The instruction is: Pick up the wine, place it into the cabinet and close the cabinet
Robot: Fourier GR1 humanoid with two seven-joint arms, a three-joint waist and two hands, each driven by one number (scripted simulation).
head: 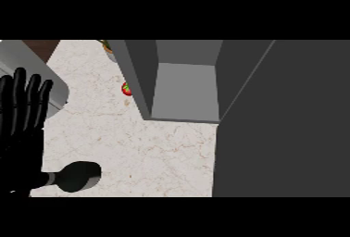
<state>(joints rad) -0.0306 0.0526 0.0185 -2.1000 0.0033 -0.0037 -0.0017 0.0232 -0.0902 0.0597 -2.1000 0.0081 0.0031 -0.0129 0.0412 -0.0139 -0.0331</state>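
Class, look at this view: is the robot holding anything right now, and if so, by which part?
Nothing is held. The left hand is open with straight fingers, and the wine lies untouched on the counter.

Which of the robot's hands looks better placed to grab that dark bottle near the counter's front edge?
The left, as far as this view shows. The left hand rests open, fingers up, at the left edge, just above the wine bottle on the counter. The right hand is not in view. The cabinet stands open.

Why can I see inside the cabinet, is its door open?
Open. The cabinet shows its bare grey inside, and the big dark door is swung out to the right. No wine is in it yet.
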